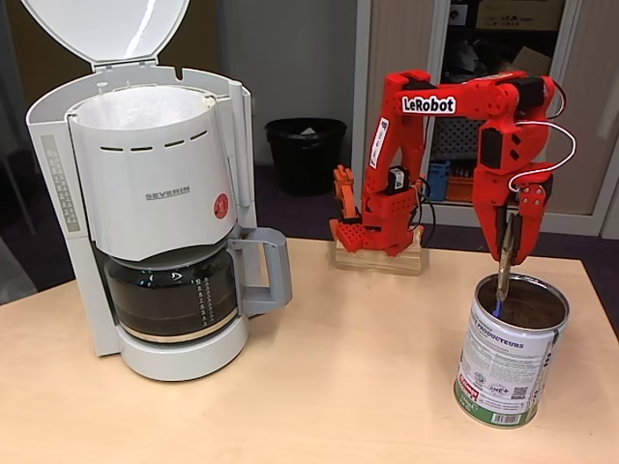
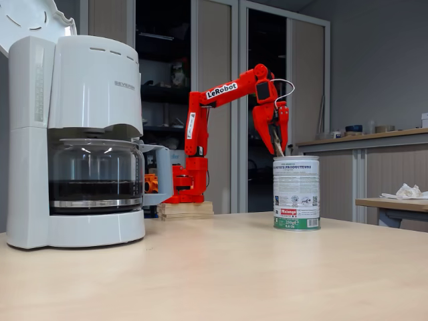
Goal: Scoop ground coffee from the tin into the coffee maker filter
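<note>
The tin [image 1: 505, 372] stands open at the table's right, with ground coffee [image 1: 527, 302] filling it nearly to the rim. My red gripper [image 1: 510, 244] hangs straight above the tin's left rim, shut on a thin spoon [image 1: 503, 275] whose lower end dips into the can. In the side-on fixed view the gripper [image 2: 276, 142] sits just above the tin [image 2: 296, 194]. The coffee maker filter [image 1: 155, 179] is the white basket at the left, lined with white paper [image 1: 145, 104]. From the side, the filter [image 2: 97, 83] stands higher than the tin's rim.
The coffee maker's lid [image 1: 106, 29] is tipped up and open. A dark glass carafe [image 1: 169, 295] sits under the basket, its grey handle [image 1: 274, 271] pointing toward the arm. The arm's base rests on a wooden block [image 1: 379, 261]. A black bin [image 1: 306, 150] stands behind the table.
</note>
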`<action>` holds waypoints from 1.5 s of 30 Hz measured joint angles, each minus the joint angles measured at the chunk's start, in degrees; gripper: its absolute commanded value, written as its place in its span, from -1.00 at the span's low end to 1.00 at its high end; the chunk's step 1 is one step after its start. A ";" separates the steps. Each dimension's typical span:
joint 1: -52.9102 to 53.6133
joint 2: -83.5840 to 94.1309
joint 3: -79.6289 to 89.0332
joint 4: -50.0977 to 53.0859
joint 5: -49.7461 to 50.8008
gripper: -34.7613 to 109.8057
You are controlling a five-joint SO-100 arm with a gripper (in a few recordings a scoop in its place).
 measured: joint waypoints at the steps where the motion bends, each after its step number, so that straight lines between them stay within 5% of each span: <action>1: -0.35 -0.79 -1.14 0.62 0.00 -0.52; 45: -7.12 -6.68 -13.36 5.62 2.90 -0.52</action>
